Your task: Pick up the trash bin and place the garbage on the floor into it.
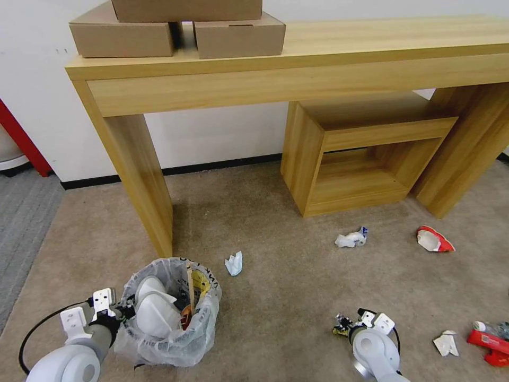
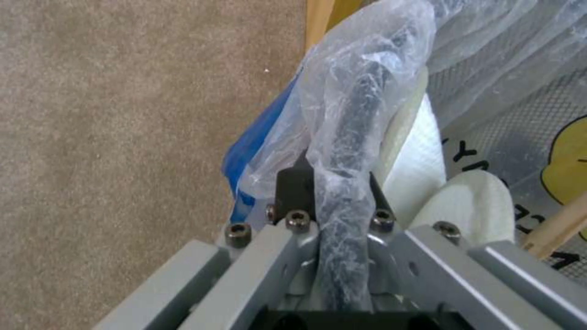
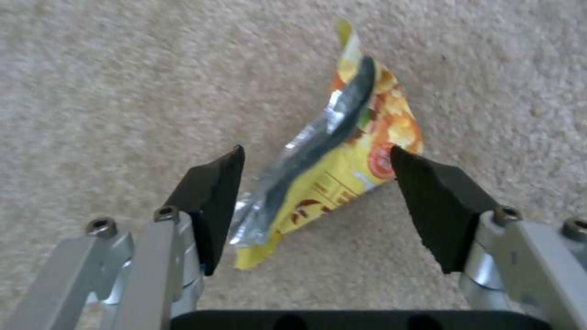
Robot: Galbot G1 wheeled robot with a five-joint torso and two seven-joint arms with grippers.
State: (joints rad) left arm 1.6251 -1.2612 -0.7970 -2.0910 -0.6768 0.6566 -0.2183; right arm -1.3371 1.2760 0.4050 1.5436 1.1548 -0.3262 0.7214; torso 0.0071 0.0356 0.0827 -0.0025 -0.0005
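On beige carpet point(image 3: 122, 68), a crumpled yellow wrapper point(image 3: 342, 174) lies between the right gripper's point(image 3: 315, 183) spread fingers; left gripper point(image 2: 333, 197) clamps the trash bin's point(image 1: 175, 339) rim.

Bagged trash bin point(image 1: 169, 313) upright, garbage point(image 1: 351, 239) scattered on floor point(image 1: 286, 286)

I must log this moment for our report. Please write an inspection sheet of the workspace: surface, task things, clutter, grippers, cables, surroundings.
Surface: beige carpet floor.
Task things: bag-lined trash bin, slippers inside; yellow wrapper lying flat.
Clutter: blue-white cup, red-white cup, crumpled papers, red packet.
Grippers: left gripper shut on the bin's rim; right gripper open around the wrapper.
Cables: black cable at left arm.
Surroundings: wooden desk, cardboard boxes.
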